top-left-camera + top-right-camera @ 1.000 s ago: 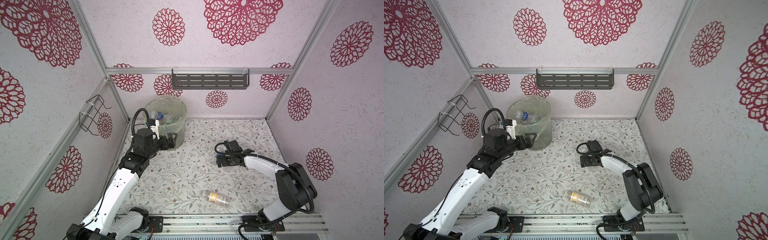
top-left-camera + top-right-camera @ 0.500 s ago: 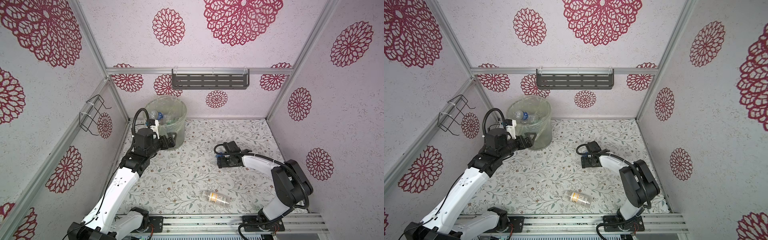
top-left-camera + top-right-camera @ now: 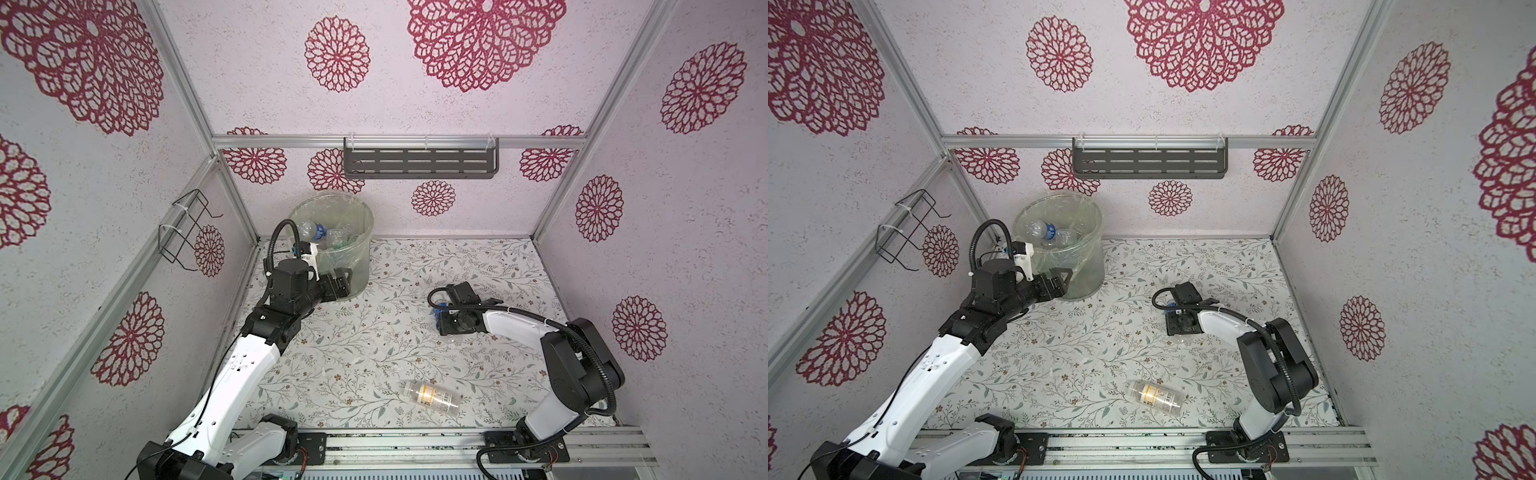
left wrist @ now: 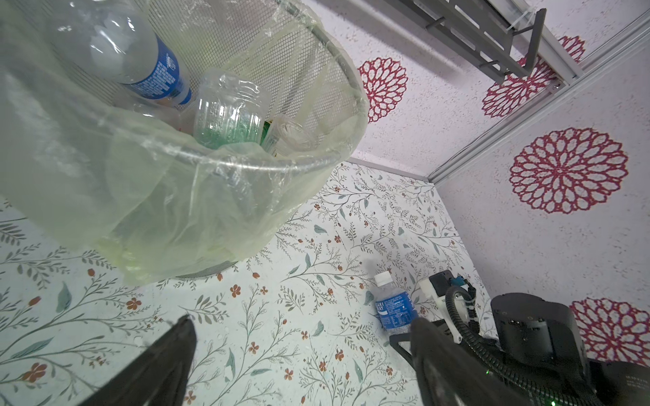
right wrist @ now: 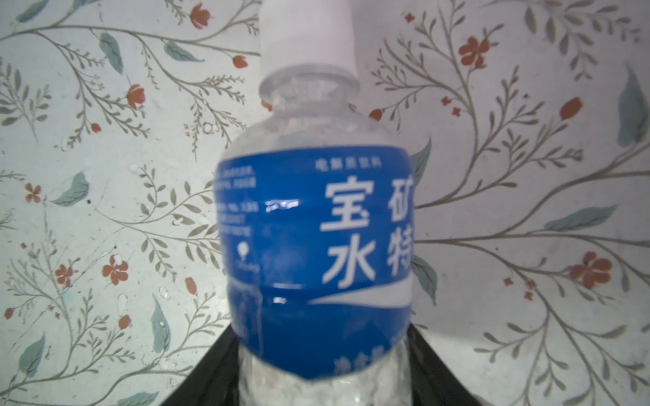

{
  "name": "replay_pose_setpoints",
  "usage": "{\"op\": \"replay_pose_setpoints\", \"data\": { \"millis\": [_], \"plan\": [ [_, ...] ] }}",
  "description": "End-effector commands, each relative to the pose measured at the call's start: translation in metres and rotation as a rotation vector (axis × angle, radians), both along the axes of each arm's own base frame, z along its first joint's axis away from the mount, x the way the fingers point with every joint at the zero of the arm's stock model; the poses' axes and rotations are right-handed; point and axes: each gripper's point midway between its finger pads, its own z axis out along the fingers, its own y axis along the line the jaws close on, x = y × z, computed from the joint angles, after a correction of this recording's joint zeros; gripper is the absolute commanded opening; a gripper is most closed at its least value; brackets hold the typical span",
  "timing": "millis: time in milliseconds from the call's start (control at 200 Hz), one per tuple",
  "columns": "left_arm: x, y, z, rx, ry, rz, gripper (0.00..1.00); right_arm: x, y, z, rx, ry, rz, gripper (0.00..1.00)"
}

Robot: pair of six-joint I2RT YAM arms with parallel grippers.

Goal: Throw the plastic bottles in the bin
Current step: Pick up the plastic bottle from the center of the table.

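in the far left corner of the table (image 3: pixel 374 340) the bin (image 3: pixel 359 257) already holds several plastic bottles (image 4: pixel 147 59). the left gripper (image 3: pixel 340 281) hangs just beside it, fingers spread and empty. near the front edge one clear bottle (image 3: pixel 432 397) lies untouched. right of centre the right gripper (image 5: pixel 322 335) clamps a blue-label bottle (image 5: pixel 313 228); by this, two are left to bin.

small clear plastic bottle with blue label (image 5: pixel 316 246): large white 宝矿 over 水特; smaller 电解质饮料 above; left wrist view shows "CARI" on it; fine print unreadable
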Motion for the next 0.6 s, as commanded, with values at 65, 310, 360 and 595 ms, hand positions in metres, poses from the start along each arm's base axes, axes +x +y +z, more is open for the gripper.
{"op": "replay_pose_setpoints", "data": {
  "millis": [65,310,360,595],
  "plan": [
    [0.001,0.001,0.002,0.019,-0.027,0.001,0.97,0.005,0.007,0.007,0.05,-0.017,-0.016,0.51],
    [0.001,0.003,0.002,0.028,-0.027,0.006,0.97,0.008,0.015,0.018,0.135,-0.056,-0.035,0.5],
    [0.001,0.003,0.002,0.03,-0.027,0.009,0.97,0.009,0.017,0.022,0.15,-0.065,-0.037,0.5],
    [0.002,0.004,0.0,0.042,-0.022,0.014,0.97,0.011,0.023,0.033,0.19,-0.081,-0.037,0.48]
  ]
}}
